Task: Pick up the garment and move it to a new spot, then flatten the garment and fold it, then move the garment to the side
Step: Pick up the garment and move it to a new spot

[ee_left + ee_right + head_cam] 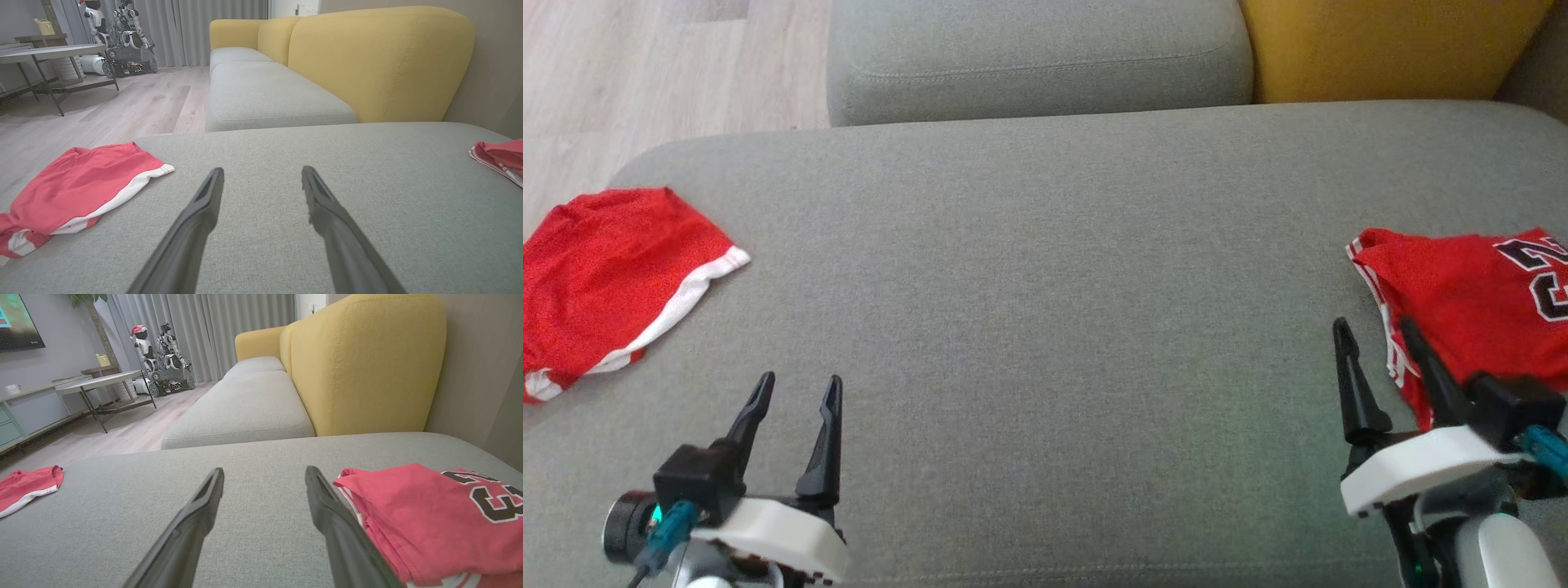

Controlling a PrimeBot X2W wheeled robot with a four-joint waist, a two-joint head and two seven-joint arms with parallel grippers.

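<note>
**Desk:** Head view, grey sofa seat [1045,269] — where are the garments?

**Reporter:** At the right edge lies the red jersey [1470,302], black numerals up. The red shorts [613,269], trimmed in white, lie at the far left, well apart.

**Desk:** And the pincers?

**Reporter:** Both spread wide, gripping nothing — the left pincer [800,379] over bare cushion, the right pincer [1373,323] just beside the jersey's edge.

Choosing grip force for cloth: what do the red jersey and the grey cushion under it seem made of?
Red jersey: probably light synthetic knit, matte; soft folds, black numbers edged white. Grey cushion: woven upholstery fabric, matte; coarse visible weave.
</note>
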